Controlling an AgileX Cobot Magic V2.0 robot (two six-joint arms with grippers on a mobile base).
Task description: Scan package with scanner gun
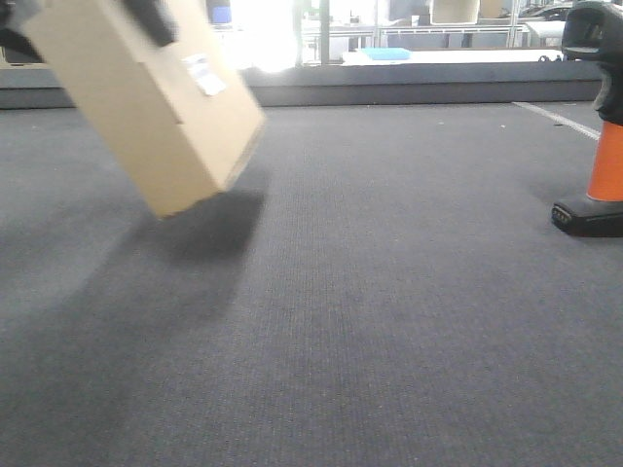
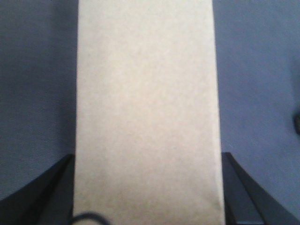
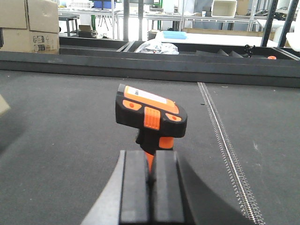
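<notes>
- Clamping the tan cardboard package (image 1: 146, 107) in my left gripper (image 2: 147, 157); only the front view shows its white label (image 1: 204, 75).
- My right gripper (image 3: 150, 154), nearly closed, empty, faces the black-and-orange scanner gun (image 3: 150, 112).

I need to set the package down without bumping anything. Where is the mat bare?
Bare: the wide mat between the package, held tilted in the left gripper, and the scanner, plus all the near side. Crowded: the right side, where the right gripper sits close by the scanner.
</notes>
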